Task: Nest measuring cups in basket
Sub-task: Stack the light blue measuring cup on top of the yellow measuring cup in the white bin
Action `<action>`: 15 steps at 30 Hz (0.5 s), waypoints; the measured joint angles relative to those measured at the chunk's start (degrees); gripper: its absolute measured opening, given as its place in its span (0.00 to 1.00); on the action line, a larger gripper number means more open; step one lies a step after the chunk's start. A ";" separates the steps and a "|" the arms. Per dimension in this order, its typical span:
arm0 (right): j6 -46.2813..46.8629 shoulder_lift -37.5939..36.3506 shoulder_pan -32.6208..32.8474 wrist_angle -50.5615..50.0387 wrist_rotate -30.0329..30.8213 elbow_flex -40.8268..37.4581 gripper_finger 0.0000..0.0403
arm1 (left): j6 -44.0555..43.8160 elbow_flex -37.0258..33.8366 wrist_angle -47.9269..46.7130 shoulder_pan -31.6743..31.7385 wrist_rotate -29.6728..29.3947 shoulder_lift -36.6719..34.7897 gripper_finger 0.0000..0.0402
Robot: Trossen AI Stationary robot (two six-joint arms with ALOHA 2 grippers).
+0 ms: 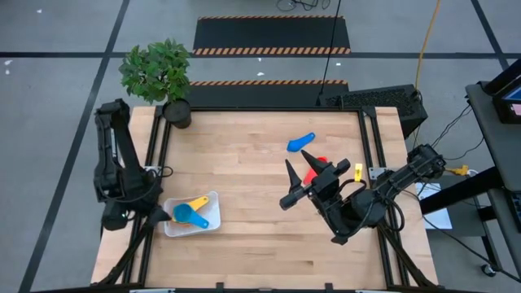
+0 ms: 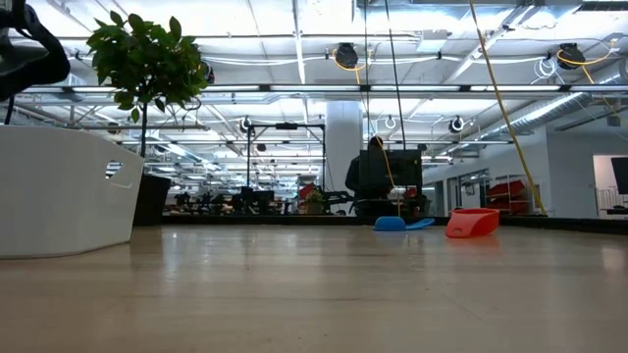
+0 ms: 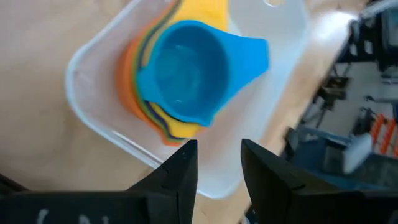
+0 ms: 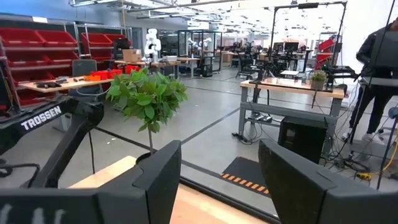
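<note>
1. Hovering just above the basket (image 1: 213, 225) at the table's near-left, the left gripper (image 1: 163, 214) has its two fingers (image 3: 180, 171) parted by a narrow gap with nothing between them; no contact with the cups seen.
2. Basket: white, shallow, rounded corners, flat on the wooden table (image 1: 260, 260). In the low view its wall (image 2: 59, 191) fills the left side.
3. Inside the basket: nested stack of measuring cups. Light blue cup (image 3: 186, 71) on top, bowl up, handle pointing toward the table's near-right. Under it a yellow cup (image 3: 202, 15), then an orange cup (image 3: 127, 87) at the outside; a thin dark band shows between the layers, colour not certain.
4. Right gripper (image 1: 291, 181) is over the table's right-centre, raised, arm coming in from the right edge. Fingers (image 4: 158, 180) stand wide apart, holding nothing; its wrist view looks out level over the far edge into the room.
5. Loose cups, right half: dark blue cup (image 1: 300, 143) toward the far side, handle angled far-right; red cup (image 1: 313, 169) just near of it, partly under the right gripper. Low view shows both resting on the wood, well apart from the basket.
6. Small yellow item (image 1: 358, 171) by the right rail, just beside the right arm; cannot tell if it's a cup.
7. Potted plant (image 1: 159, 73) at far-left corner, in a dark pot.
</note>
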 joint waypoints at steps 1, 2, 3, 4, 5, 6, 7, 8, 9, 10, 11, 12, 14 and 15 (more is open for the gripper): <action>0.35 0.00 -0.04 0.62 -0.05 0.00 0.52 | 1.21 0.55 0.00 0.00 -0.02 -0.27 0.31; 1.35 0.00 -0.11 1.89 -0.17 0.01 0.52 | 2.47 1.23 -0.08 0.00 -0.01 -0.43 0.31; 2.72 0.00 -0.39 3.83 -0.59 0.31 0.52 | 3.93 1.95 -0.04 0.11 -0.03 -0.43 0.31; 3.94 0.00 -0.64 5.29 -2.32 0.91 0.52 | 5.49 2.68 -0.04 0.24 -0.01 -0.41 0.31; 4.69 0.00 -1.03 5.83 -4.27 1.83 0.52 | 7.23 3.44 0.05 0.57 -0.01 -0.37 0.31; 5.16 -0.01 -1.55 5.78 -6.01 3.07 0.52 | 8.81 4.13 0.06 0.91 -0.01 -0.38 0.31; 5.41 -0.05 -2.05 5.18 -7.00 4.36 0.52 | 10.60 4.74 0.01 1.39 -0.02 -0.39 0.31; 5.77 -0.09 -2.70 3.57 -7.76 5.81 0.52 | 12.35 5.29 -0.07 2.00 -0.01 -0.37 0.31; 6.40 -0.06 -3.38 1.34 -8.33 7.35 0.52 | 14.12 5.77 -0.14 2.68 -0.01 -0.37 0.31; 7.44 0.19 -4.18 -1.24 -9.44 8.78 0.52 | 15.75 6.19 -0.11 3.43 -0.02 -0.37 0.31; 8.92 0.48 -5.08 -4.33 -10.83 10.55 0.52 | 17.29 6.51 -0.09 4.28 -0.02 -0.37 0.31; 10.91 0.98 -5.88 -7.52 -12.48 12.22 0.52 | 18.68 6.72 0.06 5.10 0.03 -0.37 0.31; 16.89 2.44 -7.83 -15.36 -17.42 16.13 0.52 | 21.20 6.75 0.77 6.85 1.44 -0.37 0.31; 21.49 3.38 -8.94 -20.18 -21.10 18.21 0.52 | 22.45 6.75 1.04 7.76 2.82 -0.35 0.31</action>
